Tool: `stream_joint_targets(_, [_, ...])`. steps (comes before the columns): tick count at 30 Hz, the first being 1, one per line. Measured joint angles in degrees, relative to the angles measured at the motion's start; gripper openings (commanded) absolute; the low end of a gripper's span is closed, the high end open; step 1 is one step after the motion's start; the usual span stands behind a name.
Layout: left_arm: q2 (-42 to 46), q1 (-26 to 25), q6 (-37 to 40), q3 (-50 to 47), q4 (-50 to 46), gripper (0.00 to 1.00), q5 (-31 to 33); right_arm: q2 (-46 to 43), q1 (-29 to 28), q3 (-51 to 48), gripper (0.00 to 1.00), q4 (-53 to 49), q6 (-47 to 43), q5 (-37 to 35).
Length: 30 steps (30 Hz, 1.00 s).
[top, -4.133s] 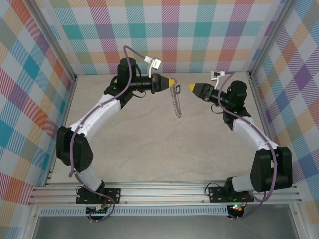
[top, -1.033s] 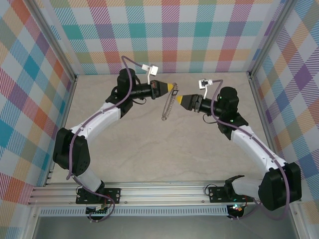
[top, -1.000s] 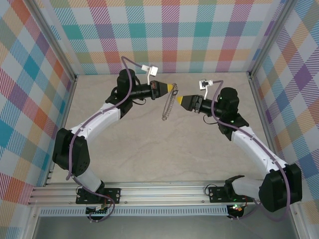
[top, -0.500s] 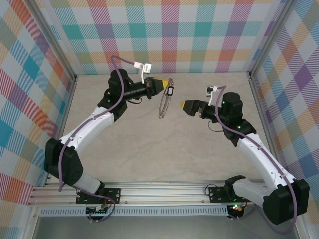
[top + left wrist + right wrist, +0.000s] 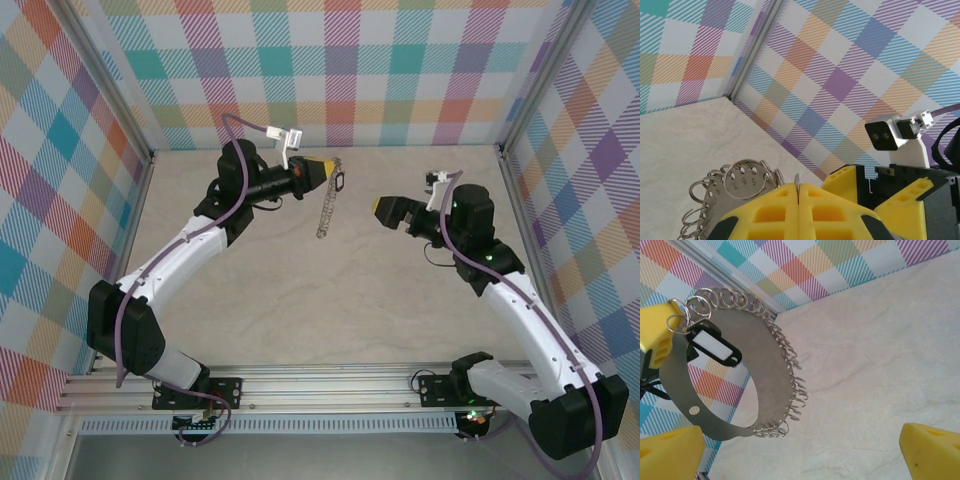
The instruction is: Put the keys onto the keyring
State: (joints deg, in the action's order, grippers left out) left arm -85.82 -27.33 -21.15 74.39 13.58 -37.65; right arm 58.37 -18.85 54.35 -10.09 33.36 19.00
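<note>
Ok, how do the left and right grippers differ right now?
The left gripper is shut, pinching the keyring's edge between its yellow fingers; the right gripper is open and holds nothing. The left is farther back, with the ring hanging from it; the right is apart from the ring, facing it. Both have the same yellow fingers.

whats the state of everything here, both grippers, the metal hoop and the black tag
large flat silver keyring hoop edged with small split rings, hanging from the left gripper
small black key tag with white label, hanging on one split ring
left gripper, shut on the hoop's rim
right gripper, open, empty, clear of the hoop
</note>
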Motion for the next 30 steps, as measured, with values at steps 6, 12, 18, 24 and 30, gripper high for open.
stream_joint_targets(6, [1.3, 0.0, 1.1, -0.2, -0.2, 0.0, 0.3, 1.6, 0.2, 1.4, 1.0, -0.7, -0.1, -0.2])
stream_joint_targets(12, [1.6, 0.0, 1.0, -0.3, -0.2, 0.0, 0.3, 3.8, 1.8, 4.3, 1.0, -2.9, -1.6, 0.6])
stream_joint_targets(18, [1.1, 0.0, -1.9, -1.9, 2.5, 0.0, 0.2, 3.8, 4.5, 8.6, 1.0, -6.4, -3.3, 1.2])
stream_joint_targets(24, [-0.4, -1.1, -3.8, -3.0, 4.9, 0.0, 0.3, 3.1, 7.4, 13.5, 1.0, -11.0, -4.9, 1.4])
stream_joint_targets(30, [-0.7, -1.4, -4.0, -3.0, 6.2, 0.0, 0.3, 1.8, 10.0, 15.5, 1.0, -12.9, -5.3, 3.7])
